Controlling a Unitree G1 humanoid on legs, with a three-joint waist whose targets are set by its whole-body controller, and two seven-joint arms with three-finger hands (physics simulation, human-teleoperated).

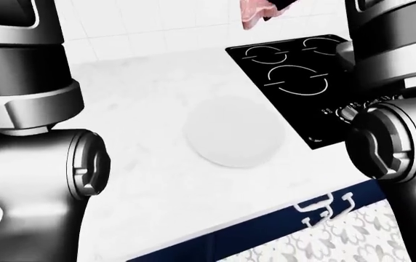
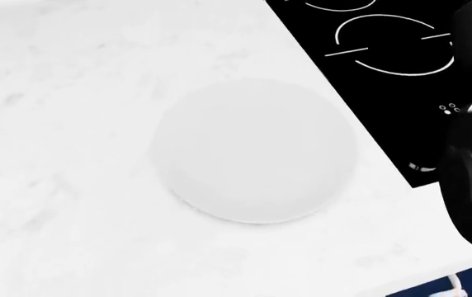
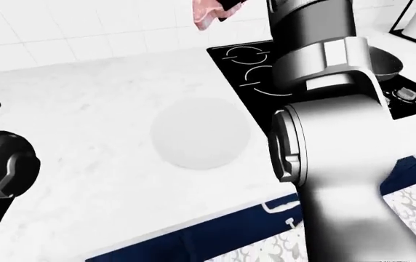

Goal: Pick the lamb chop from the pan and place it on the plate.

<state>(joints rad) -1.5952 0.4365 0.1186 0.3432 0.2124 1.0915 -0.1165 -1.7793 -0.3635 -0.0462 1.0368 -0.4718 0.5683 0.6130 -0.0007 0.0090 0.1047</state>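
Pink lamb chop [image 1: 255, 12] is hanging from the right hand, whose grip is cropped; plate [image 2: 254, 151] is lying below on the surface [image 2: 71, 124], stove [image 1: 295, 82] beside.

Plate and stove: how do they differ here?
The plate is white and round; the stove is black and rectangular. The plate's face is plain and bare; the stove carries white burner rings and a knob. The plate lies wholly in the head view; the stove is cut off at that view's right edge. Both rest flat on the white counter.
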